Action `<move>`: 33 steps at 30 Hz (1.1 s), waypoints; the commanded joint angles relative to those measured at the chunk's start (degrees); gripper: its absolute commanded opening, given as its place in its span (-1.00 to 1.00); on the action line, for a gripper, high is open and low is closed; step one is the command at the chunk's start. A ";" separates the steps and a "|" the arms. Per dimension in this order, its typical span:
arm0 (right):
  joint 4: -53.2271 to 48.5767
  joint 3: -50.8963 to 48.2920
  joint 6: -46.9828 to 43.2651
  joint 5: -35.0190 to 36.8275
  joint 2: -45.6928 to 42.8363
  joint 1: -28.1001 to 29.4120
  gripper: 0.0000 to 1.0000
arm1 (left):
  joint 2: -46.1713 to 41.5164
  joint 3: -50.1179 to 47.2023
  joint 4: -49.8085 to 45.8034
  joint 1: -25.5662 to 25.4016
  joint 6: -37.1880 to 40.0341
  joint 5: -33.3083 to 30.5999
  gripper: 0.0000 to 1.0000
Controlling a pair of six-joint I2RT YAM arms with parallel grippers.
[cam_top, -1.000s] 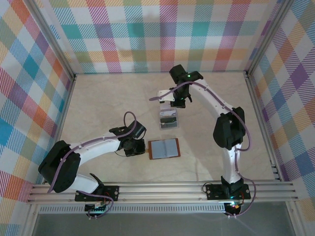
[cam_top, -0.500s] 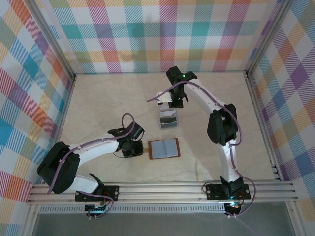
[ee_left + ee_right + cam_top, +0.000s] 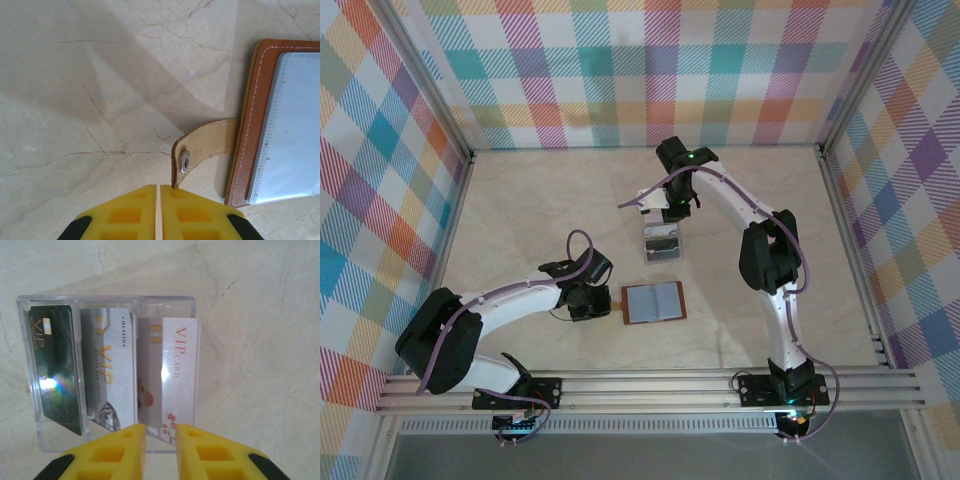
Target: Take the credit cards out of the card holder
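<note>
Right claw [image 3: 160, 440] was clamped shut a second ago and now its jaws stand a little apart, with nothing pinched between them. So my guess is it just let go of a card. It hangs right at the far end of the clear tray [image 3: 107, 298], and the pale card at that end [image 3: 172, 370] lies just beyond its tips, its flowery end showing through the gap. Two more cards [image 3: 112, 375] sit in the tray on the near side of that one: another pale one in the middle and a dark one [image 3: 55, 365] at the near end.

From above, that arm has also pulled its elbow in a bit. The tray sits just far of the wallet [image 3: 653, 302], which lies open flat on the counter [image 3: 75, 75]. Its grey-blue pockets look bare to me, though it's small from up there, so don't quote me. If they are empty, the job is pretty much done.

Left claw [image 3: 157, 200] hasn't budged: nearly shut, just left of the wallet. The end of the strap [image 3: 200, 147] touches one of its tips, but I can't tell if it's pinning it down.
</note>
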 commanded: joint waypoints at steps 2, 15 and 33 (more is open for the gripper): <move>2.53 0.03 1.45 -0.63 -0.97 -0.23 -0.48 | -1.06 -0.85 0.65 0.78 -0.62 0.23 -0.78; 25.69 -23.97 23.84 -1.45 -20.08 -1.37 0.75 | -1.06 8.87 -9.67 1.10 7.27 -18.59 0.79; 59.16 -71.51 57.42 13.64 -42.43 -11.47 0.99 | 7.12 15.39 -3.77 18.07 22.67 -42.59 1.00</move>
